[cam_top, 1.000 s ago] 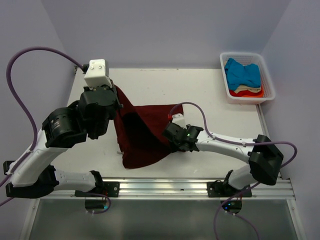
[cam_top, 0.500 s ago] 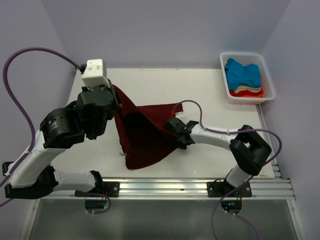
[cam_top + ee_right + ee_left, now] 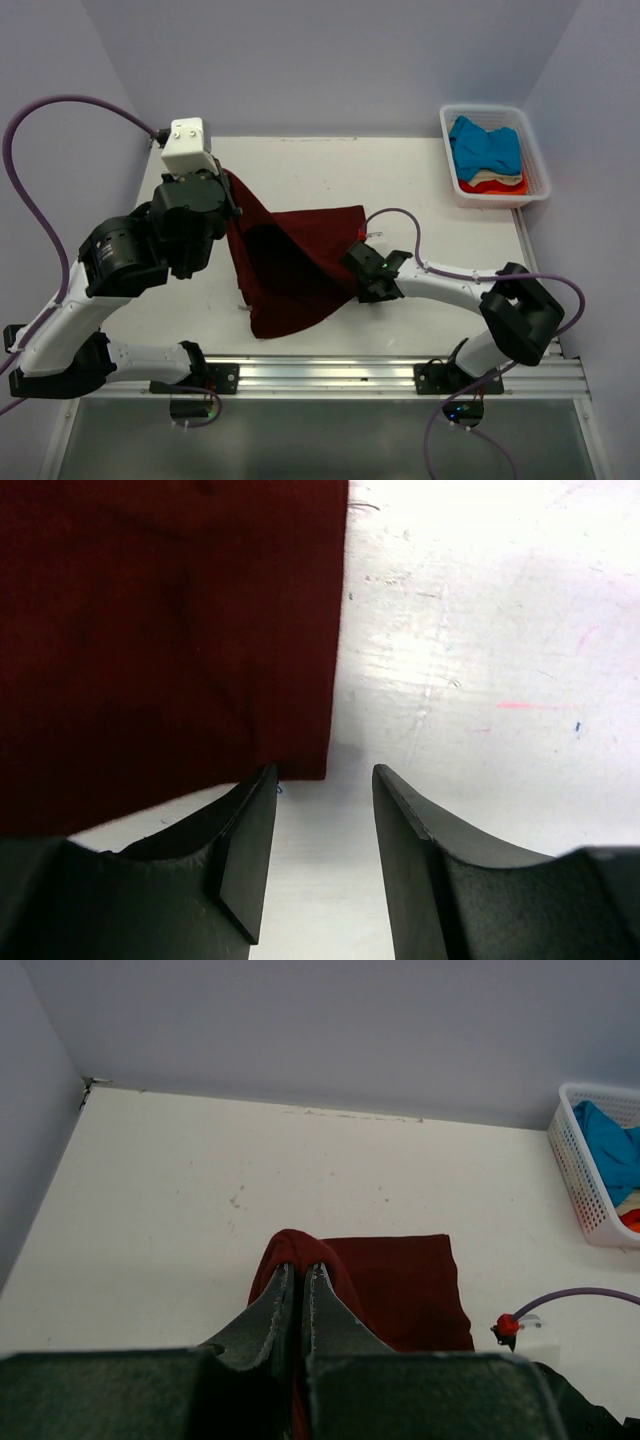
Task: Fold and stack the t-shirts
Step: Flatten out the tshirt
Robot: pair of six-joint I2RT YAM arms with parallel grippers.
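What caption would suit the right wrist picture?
Open right gripper poised at a corner of the maroon t-shirt on the table.

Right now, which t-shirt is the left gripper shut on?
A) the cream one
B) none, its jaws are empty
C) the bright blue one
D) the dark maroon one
D: in the left wrist view the left gripper is pinched shut on a bunched fold of the dark maroon t-shirt, while the bright blue t-shirt lies in the white basket.

Maroon tee pt-raised, other tees in basket.
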